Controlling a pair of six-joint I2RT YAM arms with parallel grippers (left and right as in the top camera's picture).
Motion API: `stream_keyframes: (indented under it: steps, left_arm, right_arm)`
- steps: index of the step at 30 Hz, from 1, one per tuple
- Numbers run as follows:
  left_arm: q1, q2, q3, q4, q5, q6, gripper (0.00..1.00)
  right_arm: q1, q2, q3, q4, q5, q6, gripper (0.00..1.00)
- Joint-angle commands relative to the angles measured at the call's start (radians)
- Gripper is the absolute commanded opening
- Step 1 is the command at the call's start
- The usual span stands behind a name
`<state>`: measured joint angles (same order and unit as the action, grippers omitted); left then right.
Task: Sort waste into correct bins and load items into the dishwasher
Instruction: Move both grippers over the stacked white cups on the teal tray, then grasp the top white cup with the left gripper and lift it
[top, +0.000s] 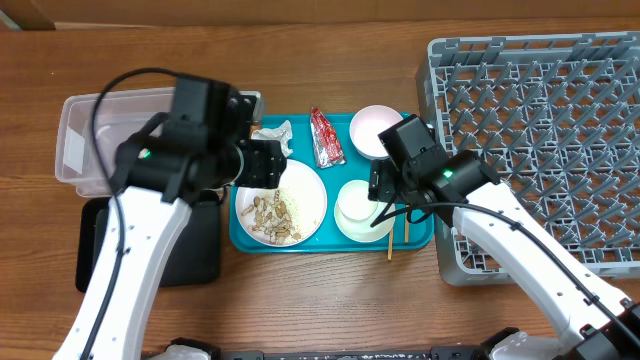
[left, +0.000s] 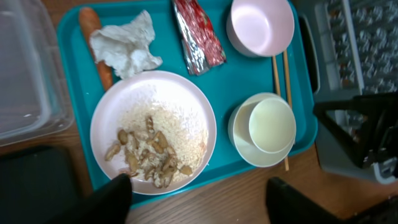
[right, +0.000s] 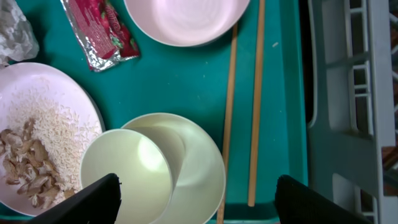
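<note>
Dishwasher rack (top: 560, 120) at 3 o'clock is unloaded; napkin (left: 124, 48), wrapper (left: 198, 37) are left on tray (left: 221, 81); left gripper (left: 199, 190), right gripper (right: 199, 190) are spread wide, empty.

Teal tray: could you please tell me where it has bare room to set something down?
Bare teal lies between the red wrapper, upper bowl, plate and stacked bowl. Napkin and orange piece crowd the left corner; chopsticks line the right edge.

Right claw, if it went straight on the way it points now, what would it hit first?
Most likely the pale bowl holding the cup: the open right claw points down at the bowl's right half. The nearer chopstick lies just beside that line and might be touched too; depth is unclear.
</note>
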<state>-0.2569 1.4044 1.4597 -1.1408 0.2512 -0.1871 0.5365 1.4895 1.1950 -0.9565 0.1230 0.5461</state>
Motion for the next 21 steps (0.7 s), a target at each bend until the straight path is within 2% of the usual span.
stream_keyframes:
  steps: [1,3,8,13,21]
  left_arm:
    - [-0.044,0.077,0.021,0.001,0.038,0.003,0.55]
    - [-0.087,0.124,0.021,0.004,0.037,0.003,0.49]
    - [-0.212,0.266,0.021,0.061,-0.013,0.003,0.47]
    - [-0.296,0.402,0.021,0.126,-0.036,0.004,0.44]
    - [-0.322,0.512,0.021,0.194,-0.078,-0.013,0.46]
  right_arm:
    - [-0.025,-0.021,0.024,-0.006,-0.005,0.005,0.81]
    - [-0.031,-0.021,0.024,-0.003,-0.005,0.006,0.81]
    - [-0.073,-0.021,0.024,-0.015,-0.006,0.066,0.81]
    - [-0.106,-0.021,0.024,-0.011,-0.056,0.056,0.81]
    - [-0.106,-0.021,0.024,-0.022,-0.058,0.050,0.82]
